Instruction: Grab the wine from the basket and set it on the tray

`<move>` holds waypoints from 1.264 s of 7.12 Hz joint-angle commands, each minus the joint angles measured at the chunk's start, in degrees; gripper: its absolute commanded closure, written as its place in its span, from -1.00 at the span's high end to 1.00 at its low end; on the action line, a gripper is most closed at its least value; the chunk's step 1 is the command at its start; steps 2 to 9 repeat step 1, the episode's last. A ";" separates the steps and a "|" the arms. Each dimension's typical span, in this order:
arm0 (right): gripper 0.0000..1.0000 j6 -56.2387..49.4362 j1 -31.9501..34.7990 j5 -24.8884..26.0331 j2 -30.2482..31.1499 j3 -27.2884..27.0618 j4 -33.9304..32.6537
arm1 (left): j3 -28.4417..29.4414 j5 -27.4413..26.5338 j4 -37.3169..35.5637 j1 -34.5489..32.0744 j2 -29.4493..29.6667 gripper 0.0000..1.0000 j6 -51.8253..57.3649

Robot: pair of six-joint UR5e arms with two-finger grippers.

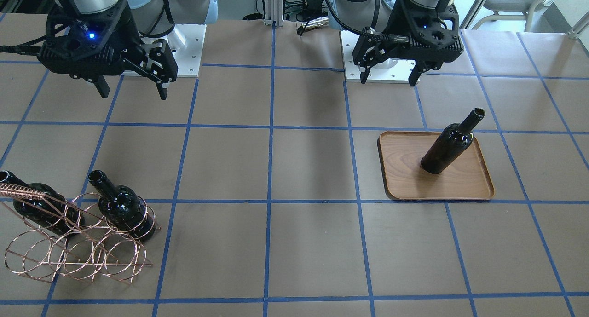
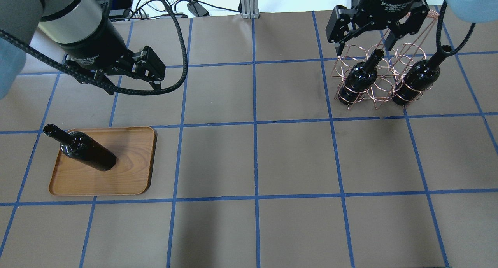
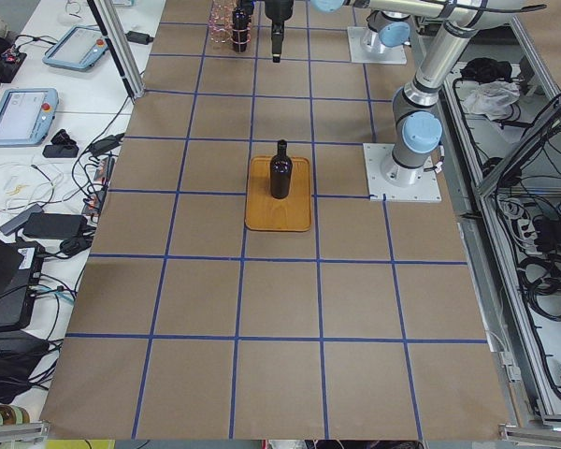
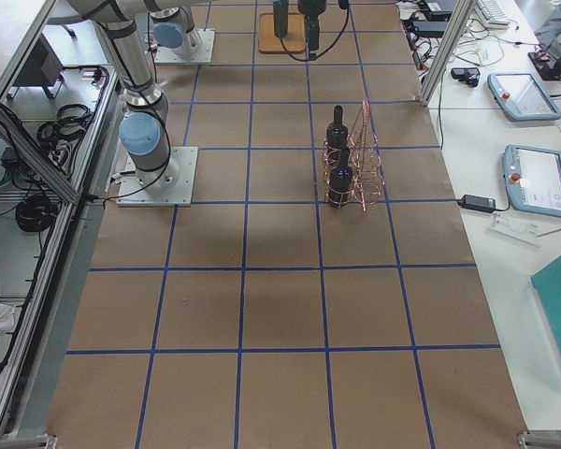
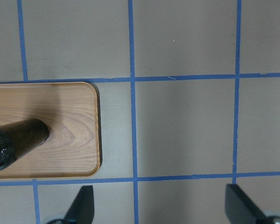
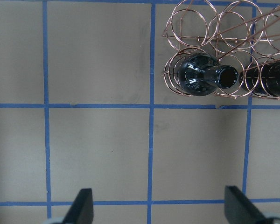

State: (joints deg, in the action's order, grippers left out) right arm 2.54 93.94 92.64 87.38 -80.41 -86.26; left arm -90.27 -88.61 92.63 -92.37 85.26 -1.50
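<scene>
While the wine [image 2: 83, 151] stands on the tray [image 2: 132, 170], left gripper [image 1: 389, 80] and "Adaptive"-marked right gripper [image 2: 362, 42] gape empty

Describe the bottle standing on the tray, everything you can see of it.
The bottle is glossy black glass, unlabelled, with a slim neck and a lipped, open mouth. It stands upright near the middle of the wooden tray, its base resting on the tray floor. Nothing else touches it; the left hand hangs open, apart from it.

I see silver round arms [image 2: 74, 19] with pale blue caps [image 3: 419, 138]. My left gripper [image 1: 389, 80] and right gripper [image 1: 133, 94] are black. A blue light [image 1: 91, 35] glows on the right one.
</scene>
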 commanded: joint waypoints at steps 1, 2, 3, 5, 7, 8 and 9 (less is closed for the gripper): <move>1.00 0.01 0.10 -0.09 -0.02 -0.01 0.04 | -0.08 0.10 0.01 0.00 0.00 1.00 0.00; 1.00 0.01 0.10 -0.09 -0.02 -0.01 0.04 | -0.08 0.10 0.01 0.00 0.00 1.00 0.00; 1.00 0.01 0.10 -0.09 -0.02 -0.01 0.04 | -0.08 0.10 0.01 0.00 0.00 1.00 0.00; 1.00 0.01 0.10 -0.09 -0.02 -0.01 0.04 | -0.08 0.10 0.01 0.00 0.00 1.00 0.00; 1.00 0.01 0.10 -0.09 -0.02 -0.01 0.04 | -0.08 0.10 0.01 0.00 0.00 1.00 0.00; 1.00 0.01 0.10 -0.09 -0.02 -0.01 0.04 | -0.08 0.10 0.01 0.00 0.00 1.00 0.00; 1.00 0.01 0.10 -0.09 -0.02 -0.01 0.04 | -0.08 0.10 0.01 0.00 0.00 1.00 0.00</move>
